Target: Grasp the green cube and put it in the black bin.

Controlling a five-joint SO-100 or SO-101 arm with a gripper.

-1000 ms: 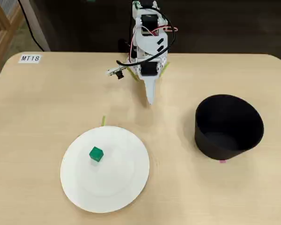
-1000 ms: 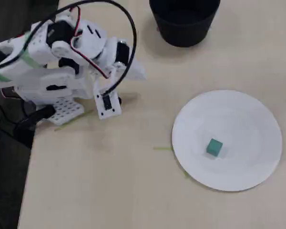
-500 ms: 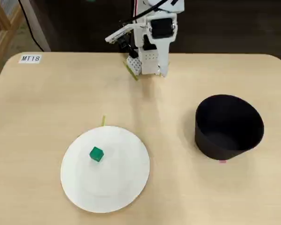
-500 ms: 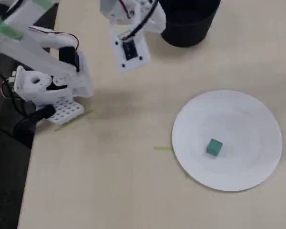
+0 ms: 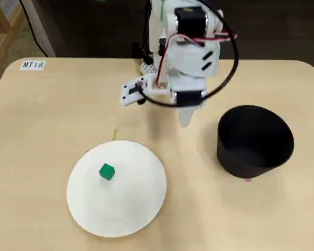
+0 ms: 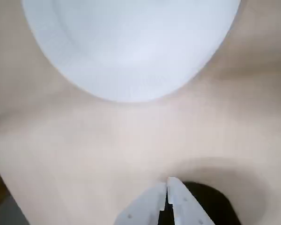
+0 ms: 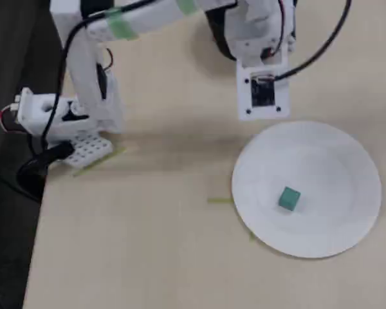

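Arm has swung out from its base since the earlier frames, now reaching over the counter (image 5: 52,115) between plate and bin. White plate (image 5: 116,188) unmoved. Black bin (image 5: 255,141) sits at 3 o'clock of the plate, well apart. Hand (image 6: 166,182) hangs above bare counter, fingertips pressed together, holding nothing. Green cube (image 5: 107,171) rests on the plate, toward 10 o'clock of its centre.
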